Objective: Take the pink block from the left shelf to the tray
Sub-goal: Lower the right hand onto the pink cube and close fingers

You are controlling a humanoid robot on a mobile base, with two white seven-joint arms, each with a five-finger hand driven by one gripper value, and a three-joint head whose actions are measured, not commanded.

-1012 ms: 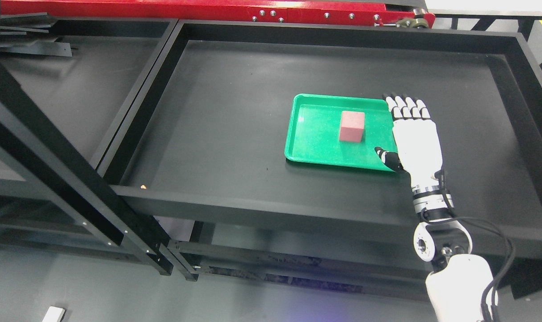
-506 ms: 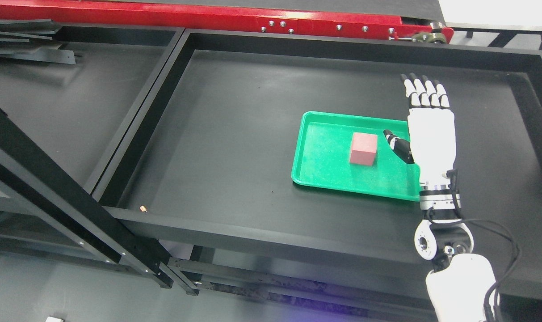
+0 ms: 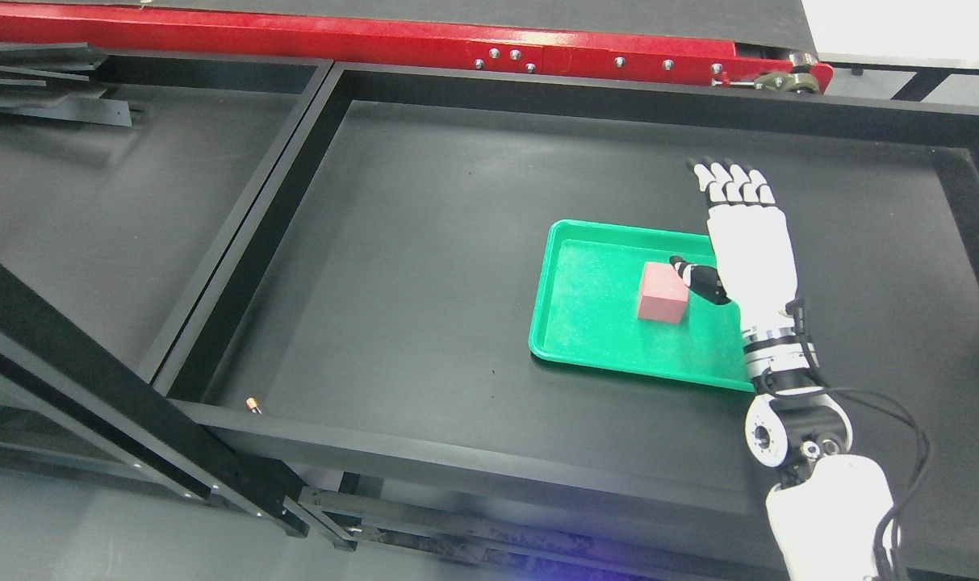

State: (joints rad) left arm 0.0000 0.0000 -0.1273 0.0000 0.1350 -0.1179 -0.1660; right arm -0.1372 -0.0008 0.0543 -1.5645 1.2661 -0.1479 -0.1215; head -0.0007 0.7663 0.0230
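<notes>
Since the pink block [image 3: 663,294] already sits inside the green tray [image 3: 594,323], resting flat on the tray's floor toward its right half, the carrying part of the task looks done. Nothing holds the block: the right hand [image 3: 743,242] hangs over the tray's right edge with its four fingers [image 3: 730,182] stretched straight and pointing past the tray's far rim, and its dark thumb [image 3: 697,278] sticking out sideways, the tip lying just over the block's upper right corner; whether it touches cannot be told. So the hand is spread and empty. The tray lies on the wide black shelf [image 3: 424,242]; the shelf compartment left of the tray [image 3: 94,210] shows no block. What seems left, by my judgement, is only to draw the arm away from the tray. No left arm shows
</notes>
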